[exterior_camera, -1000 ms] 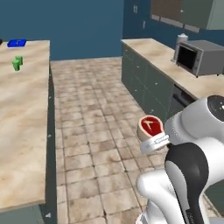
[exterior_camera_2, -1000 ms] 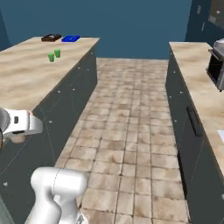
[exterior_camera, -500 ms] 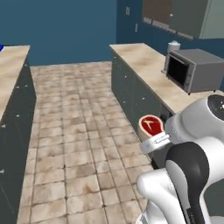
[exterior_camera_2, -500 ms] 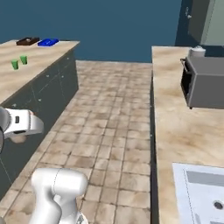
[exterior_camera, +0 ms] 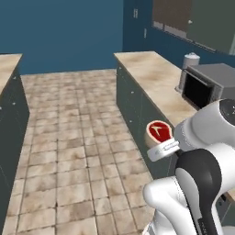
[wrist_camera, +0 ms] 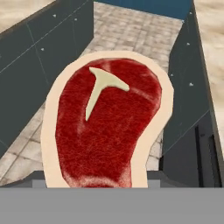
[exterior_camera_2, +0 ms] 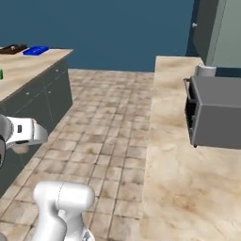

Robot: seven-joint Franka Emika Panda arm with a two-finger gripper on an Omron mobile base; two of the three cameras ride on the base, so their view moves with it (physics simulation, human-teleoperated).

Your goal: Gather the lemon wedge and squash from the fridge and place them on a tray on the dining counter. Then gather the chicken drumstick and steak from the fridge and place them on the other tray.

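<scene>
The steak (wrist_camera: 109, 127), a red slab with a pale fat rim and a T-shaped bone, stands upright in my gripper (exterior_camera: 159, 141), which is shut on its lower edge. From the left base view the steak (exterior_camera: 158, 132) hangs over the aisle beside the right-hand cabinets. A blue tray (exterior_camera_2: 35, 50) and a dark tray (exterior_camera_2: 13, 48) lie far back on the left counter (exterior_camera_2: 33, 70). At the picture's left edge sits a small green thing (exterior_camera_2: 1, 74); I cannot tell whether it is the squash. The lemon wedge, chicken drumstick and fridge are out of view.
A grey microwave (exterior_camera: 206, 87) with its dark door stands on the right counter (exterior_camera: 151, 73), with a pale jar (exterior_camera: 190, 59) behind it. Dark cabinet fronts line both sides of the tiled aisle (exterior_camera: 73, 133), which runs toward a blue wall.
Both base views have swung to the right, so the left counter has slid toward the edge and the microwave has come nearer. The steak stays in the gripper as before.
</scene>
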